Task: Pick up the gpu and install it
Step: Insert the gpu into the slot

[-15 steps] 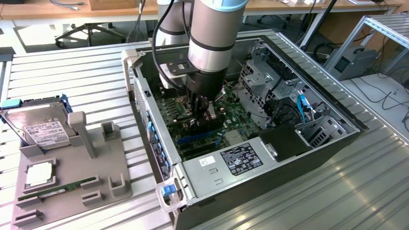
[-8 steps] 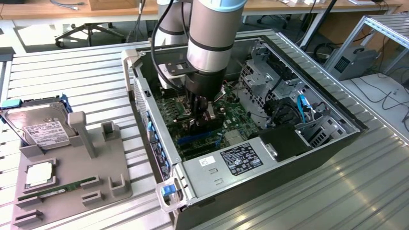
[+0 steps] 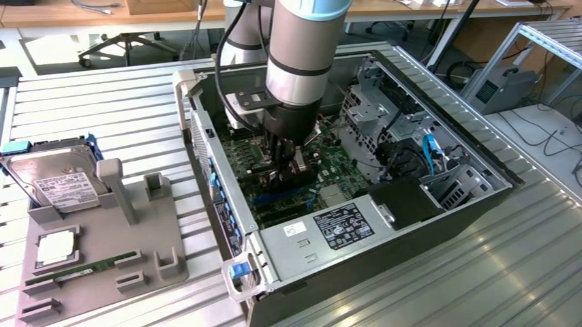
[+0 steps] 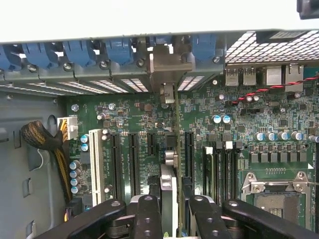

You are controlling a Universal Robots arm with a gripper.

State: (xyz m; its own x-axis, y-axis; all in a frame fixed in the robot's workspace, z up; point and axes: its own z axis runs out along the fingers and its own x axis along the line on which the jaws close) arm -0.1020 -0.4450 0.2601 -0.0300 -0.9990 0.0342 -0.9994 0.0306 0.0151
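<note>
The gpu (image 4: 169, 185) stands on edge above the motherboard's expansion slots (image 4: 133, 162), seen edge-on in the wrist view. Its pale metal bracket (image 4: 167, 63) sits against the case's rear slot openings. My gripper (image 4: 169, 211) is shut on the card, with one black finger (image 4: 147, 215) on each side. In the exterior view the gripper (image 3: 287, 162) reaches down into the open computer case (image 3: 215, 225), and the dark gpu (image 3: 293, 182) shows below it over the green board. Whether the card's edge sits in a slot is hidden.
A grey parts tray (image 3: 150, 255) lies at the exterior view's left, bearing a silver hard drive (image 3: 54, 180), a processor (image 3: 56, 246) and a green memory stick (image 3: 82, 268). Inside the case are the power supply (image 3: 350, 225), drive cages (image 3: 454, 187), blue bracket clips (image 4: 119, 50), memory slots (image 4: 224, 169) and the processor socket (image 4: 274, 196).
</note>
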